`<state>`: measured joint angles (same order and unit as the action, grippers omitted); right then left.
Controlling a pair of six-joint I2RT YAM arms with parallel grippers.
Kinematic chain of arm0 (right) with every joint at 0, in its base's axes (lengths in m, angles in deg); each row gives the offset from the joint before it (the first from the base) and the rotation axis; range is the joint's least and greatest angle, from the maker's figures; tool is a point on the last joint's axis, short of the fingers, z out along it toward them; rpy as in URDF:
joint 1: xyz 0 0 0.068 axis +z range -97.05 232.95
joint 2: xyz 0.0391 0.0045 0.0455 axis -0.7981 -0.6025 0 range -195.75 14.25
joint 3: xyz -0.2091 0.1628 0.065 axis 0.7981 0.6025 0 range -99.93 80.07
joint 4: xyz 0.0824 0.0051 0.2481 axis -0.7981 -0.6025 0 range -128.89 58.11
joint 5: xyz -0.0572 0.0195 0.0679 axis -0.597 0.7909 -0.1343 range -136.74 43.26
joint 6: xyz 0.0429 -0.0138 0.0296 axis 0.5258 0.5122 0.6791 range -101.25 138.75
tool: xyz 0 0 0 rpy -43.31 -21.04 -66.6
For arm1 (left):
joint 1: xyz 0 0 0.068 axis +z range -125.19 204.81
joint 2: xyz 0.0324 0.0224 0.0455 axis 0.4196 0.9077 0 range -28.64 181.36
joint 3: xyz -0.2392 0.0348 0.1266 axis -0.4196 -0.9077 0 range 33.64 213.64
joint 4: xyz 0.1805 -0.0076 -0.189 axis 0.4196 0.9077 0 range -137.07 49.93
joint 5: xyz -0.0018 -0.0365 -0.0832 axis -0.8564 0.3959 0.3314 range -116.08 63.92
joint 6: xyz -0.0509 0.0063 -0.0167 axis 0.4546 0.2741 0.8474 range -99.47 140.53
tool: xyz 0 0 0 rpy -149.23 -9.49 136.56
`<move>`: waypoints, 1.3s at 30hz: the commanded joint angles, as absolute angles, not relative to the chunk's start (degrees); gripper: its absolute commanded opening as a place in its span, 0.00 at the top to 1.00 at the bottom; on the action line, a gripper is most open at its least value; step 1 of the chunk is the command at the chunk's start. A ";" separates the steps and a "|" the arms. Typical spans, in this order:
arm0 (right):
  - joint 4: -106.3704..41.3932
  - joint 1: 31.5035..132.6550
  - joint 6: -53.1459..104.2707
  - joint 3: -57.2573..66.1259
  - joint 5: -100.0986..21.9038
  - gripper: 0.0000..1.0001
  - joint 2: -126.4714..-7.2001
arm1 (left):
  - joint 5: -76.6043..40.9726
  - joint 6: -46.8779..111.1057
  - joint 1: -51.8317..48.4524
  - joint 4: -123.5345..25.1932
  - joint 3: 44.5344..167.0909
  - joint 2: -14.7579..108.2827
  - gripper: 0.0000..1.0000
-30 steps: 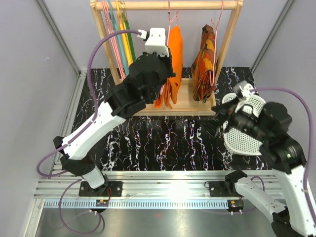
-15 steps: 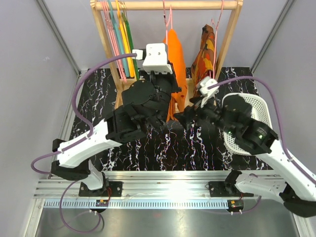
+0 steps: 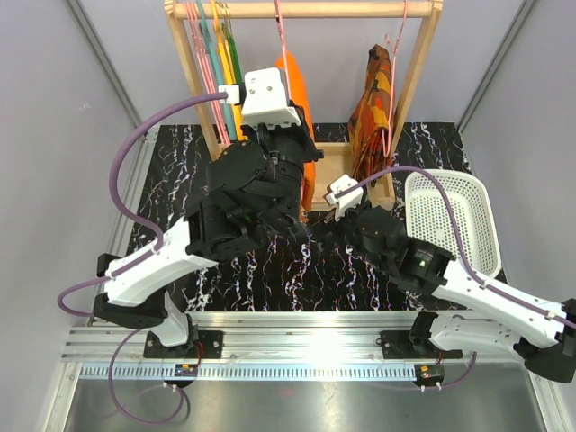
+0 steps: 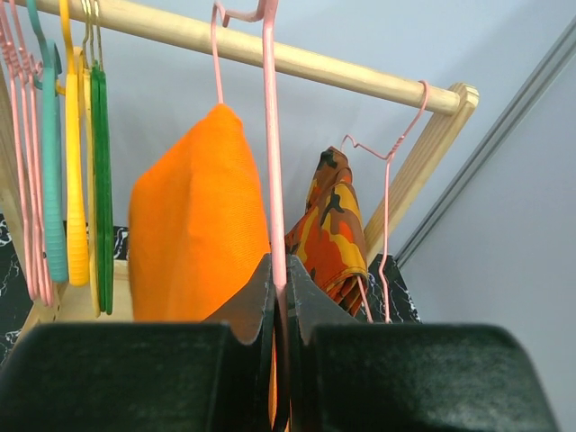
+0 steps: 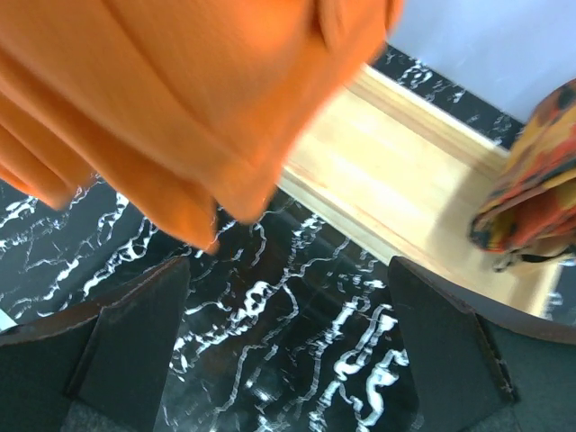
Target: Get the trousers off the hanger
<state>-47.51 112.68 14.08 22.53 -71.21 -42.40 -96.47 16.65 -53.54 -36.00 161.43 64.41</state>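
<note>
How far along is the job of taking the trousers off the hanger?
Done: the left pincer is shut on the wire of the pink hanger. In hand: the open right pincer faces the lower end of the orange trousers, not yet gripping it. Left: the trousers hang over the hanger, so they have to be gripped and pulled off.

Bright even light, glare on alu rail (image 3: 315, 349); trousers (image 5: 180, 108) blurred close-up in right wrist view
</note>
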 commanded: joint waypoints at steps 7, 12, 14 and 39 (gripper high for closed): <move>-23.73 114.74 21.56 30.85 -68.88 0.00 -41.74 | -94.81 20.00 -53.85 -43.73 160.64 59.42 1.00; -21.35 115.00 21.03 31.28 -70.30 0.01 -44.37 | -94.54 22.64 -53.85 -41.71 160.56 59.25 1.00; -19.24 114.92 20.51 31.81 -71.17 0.01 -44.55 | -94.28 24.04 -53.85 -41.53 159.68 58.55 1.00; -20.99 115.00 2.41 19.44 -70.20 0.01 -40.77 | -80.31 42.76 -48.76 -17.98 160.21 58.54 1.00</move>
